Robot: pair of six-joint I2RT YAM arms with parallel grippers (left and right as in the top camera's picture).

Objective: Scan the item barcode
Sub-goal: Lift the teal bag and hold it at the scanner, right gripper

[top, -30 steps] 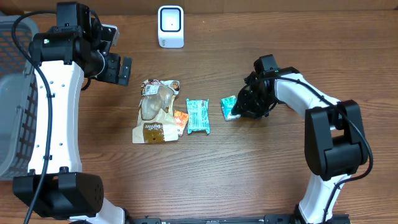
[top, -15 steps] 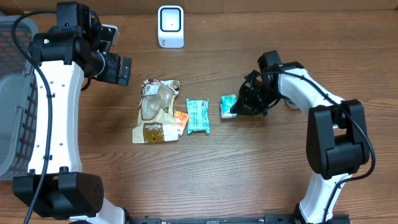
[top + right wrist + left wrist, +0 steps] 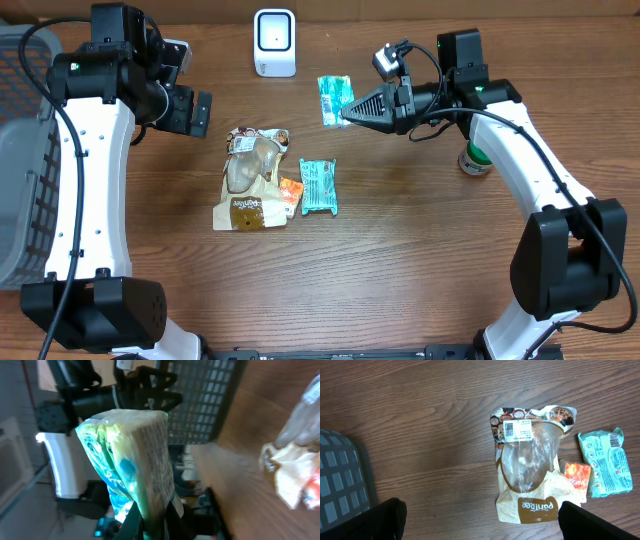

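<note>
Status: pick done, scan not yet.

- R fingers [image 3: 362, 108] closed on packet [image 3: 336, 99], pinching its lower edge; wrist view shows packet [image 3: 132, 455] clamped on edge, clear of the surface [image 3: 400, 270].
- Packet sits in the air at approx 4 o'clock from scanner [image 3: 274, 42], near but apart from it. Not in front of the scanner window yet, as far as overhead shows.
- Barcode: can't tell which face carries it. Wrist view shows fine print on one narrow side, too blurred to read.
- L fingers [image 3: 382, 519] spread wide, empty, hovering above the surface at 10 o'clock from bag [image 3: 252, 178]. Not involved.
- On the surface, untouched: bag, sachet [image 3: 290, 190] just at its 3 o'clock side, 2nd pack [image 3: 318, 186] touching the sachet. Bottle [image 3: 474, 159] stands at 3 o'clock, under R arm. Basket [image 3: 20, 150] at 9 o'clock edge.

Left to do (est.): bring packet toward 10 o'clock to face the scanner, turn code side to the window, hold for read. Risk: thin edge grip, packet may swivel during turn.
</note>
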